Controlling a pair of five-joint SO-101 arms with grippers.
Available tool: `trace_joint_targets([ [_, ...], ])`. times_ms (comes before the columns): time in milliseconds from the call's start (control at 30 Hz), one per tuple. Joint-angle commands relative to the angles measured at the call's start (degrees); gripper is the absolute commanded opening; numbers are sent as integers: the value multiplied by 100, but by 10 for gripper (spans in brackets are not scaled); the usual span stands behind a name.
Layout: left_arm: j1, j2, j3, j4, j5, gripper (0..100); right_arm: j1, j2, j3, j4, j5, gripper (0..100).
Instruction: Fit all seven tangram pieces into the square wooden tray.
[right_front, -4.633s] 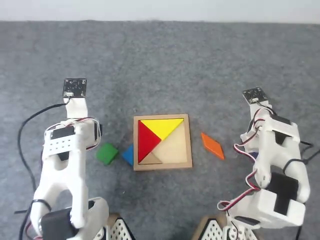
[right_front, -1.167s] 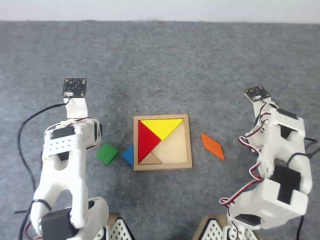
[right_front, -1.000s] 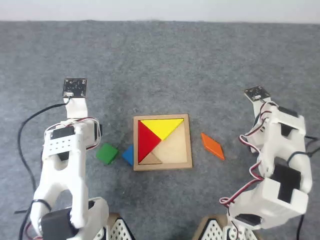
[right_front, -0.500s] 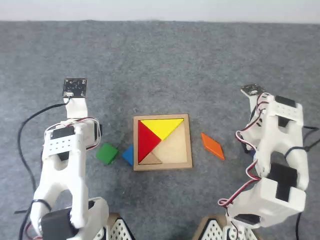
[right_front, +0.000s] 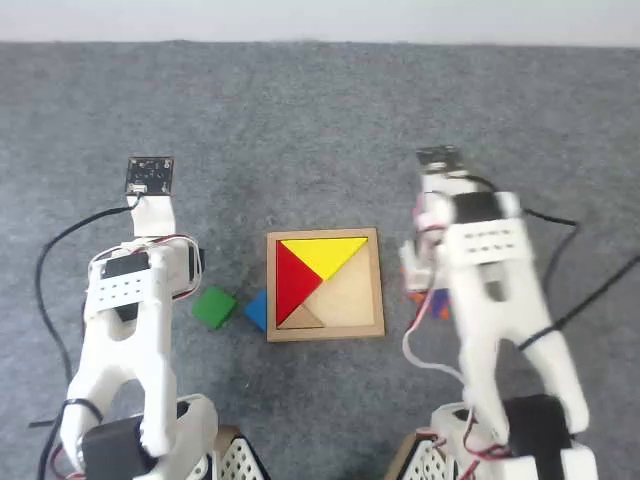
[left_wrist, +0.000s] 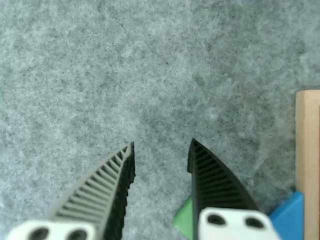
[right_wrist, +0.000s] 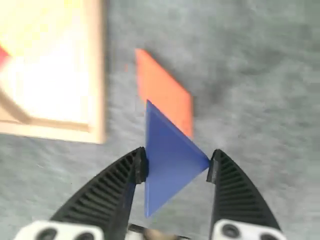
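Blue triangle (right_wrist: 165, 150) sits pinched between the right gripper (right_wrist: 176, 164) fingers, just above the orange piece (right_wrist: 165, 92). Beyond lies the tray (right_wrist: 97, 75), with a red triangle (right_front: 290, 280) and a yellow triangle (right_front: 325, 255) inside. The left gripper (left_wrist: 161, 147) hangs over carpet (left_wrist: 150, 60) with fingers spread, a green piece (left_wrist: 184, 220) and a light-blue piece (left_wrist: 287, 217) beside it, the latter touching the tray.

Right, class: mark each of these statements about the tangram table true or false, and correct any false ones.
1. The right gripper is shut on a blue triangle. True.
2. The orange piece lies inside the tray. False: it lies on the carpet beside the tray.
3. The yellow triangle sits in the tray. True.
4. The left gripper holds the green piece. False: it is open and holds nothing.
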Motion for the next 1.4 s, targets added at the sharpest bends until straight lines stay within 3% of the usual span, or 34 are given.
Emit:
trace_joint_targets([
  [0, 0, -35, -22, -9, 18, 174, -971, -48, -105, -330, -1371, 183],
  [133, -9, -35, -22, 0, 18, 174, -1596, 171, 0, -760, -2110, 183],
  [500, -527, -70, 22, 404, -281, 174, -1991, 1051, 809, -2440, -2145, 184],
  [967, -299, -141, 57, 527, -923, 173, -2369, 1314, 413, -2519, -2171, 188],
  [1167, -132, -1530, 1068, 211, -1029, 173, -2510, 1314, 396, -2527, -2163, 195],
  [1367, -281, -3736, 2176, 53, -941, 176, -2519, 1314, 396, -2519, -2145, 377],
])
